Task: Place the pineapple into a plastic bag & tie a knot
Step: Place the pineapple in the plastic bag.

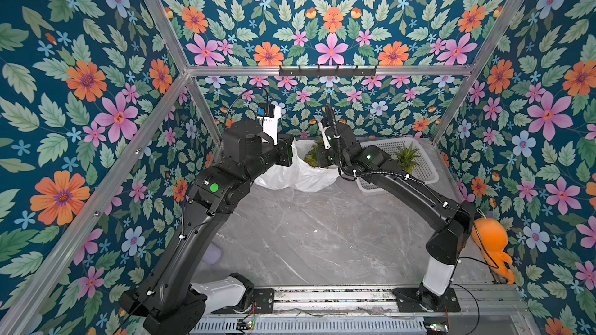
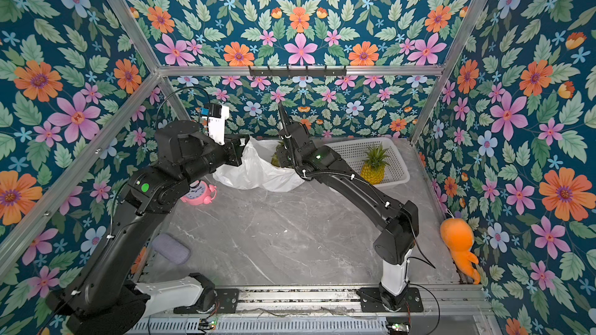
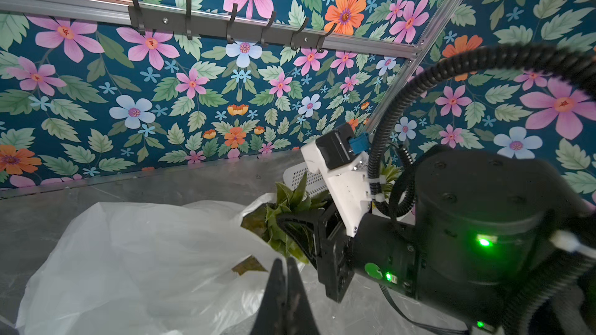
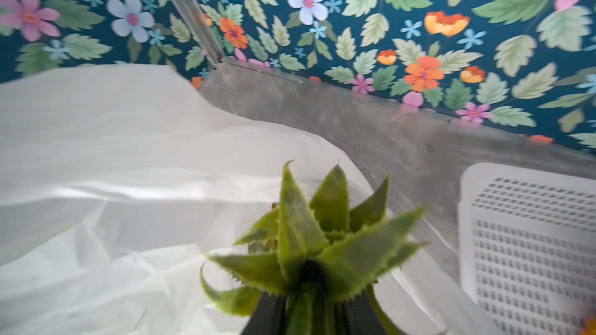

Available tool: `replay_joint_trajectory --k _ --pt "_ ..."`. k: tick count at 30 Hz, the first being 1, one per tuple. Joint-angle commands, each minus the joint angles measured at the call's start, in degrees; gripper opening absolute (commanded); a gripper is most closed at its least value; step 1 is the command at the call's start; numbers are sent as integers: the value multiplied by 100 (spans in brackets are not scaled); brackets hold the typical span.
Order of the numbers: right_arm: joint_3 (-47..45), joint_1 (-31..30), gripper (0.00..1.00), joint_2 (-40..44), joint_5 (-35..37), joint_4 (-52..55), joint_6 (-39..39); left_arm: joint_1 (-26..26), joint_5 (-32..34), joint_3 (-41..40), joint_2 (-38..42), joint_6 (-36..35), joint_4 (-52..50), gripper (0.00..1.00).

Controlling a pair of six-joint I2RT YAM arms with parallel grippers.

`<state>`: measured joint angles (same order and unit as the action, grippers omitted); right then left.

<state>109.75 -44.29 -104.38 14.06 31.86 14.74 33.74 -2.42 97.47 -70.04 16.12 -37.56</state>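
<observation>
1. Nearest the camera, two black arms rise from a rail at the edge of the grey marble table (image 1: 322, 236). A grey-purple pad (image 2: 171, 248) lies by the left arm, and an orange plush toy (image 2: 458, 240) slumps against the right wall.
2. A pink alarm clock (image 2: 197, 193) sits partly under the left arm.
3. Toward the back of the table, the plastic bag (image 1: 300, 175) stands open. The left gripper (image 3: 284, 264), jaws pressed together, pinches its raised rim.
4. The right gripper (image 4: 314, 304) clamps the leafy crown of the pineapple (image 4: 306, 246), whose body sits in the bag's mouth.
5. Just beside the bag, to its right, a white perforated basket (image 2: 400, 162) holds a second pineapple (image 2: 374, 165), upright.
6. A black hook rack (image 1: 327, 70) hangs on the back wall's aluminium rail.
</observation>
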Motion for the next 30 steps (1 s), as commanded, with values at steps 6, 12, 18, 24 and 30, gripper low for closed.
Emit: replay_joint_trajectory --k 6,12,18,24,30 --pt "364 -18 0 219 -1621 -584 997 1 -73 -79 26 96 275 0" --pt "291 -33 0 -304 -1099 -233 1028 1 -47 -197 160 274 268 0" --pt "-104 -33 0 -512 -686 -117 751 -5 264 -774 602 570 232 0" --pt "-557 -33 0 -620 -1070 -354 660 -16 549 -1481 940 846 108 0" --pt "-406 -36 0 -1063 -842 -23 584 -42 838 -1769 1041 902 -12 0"
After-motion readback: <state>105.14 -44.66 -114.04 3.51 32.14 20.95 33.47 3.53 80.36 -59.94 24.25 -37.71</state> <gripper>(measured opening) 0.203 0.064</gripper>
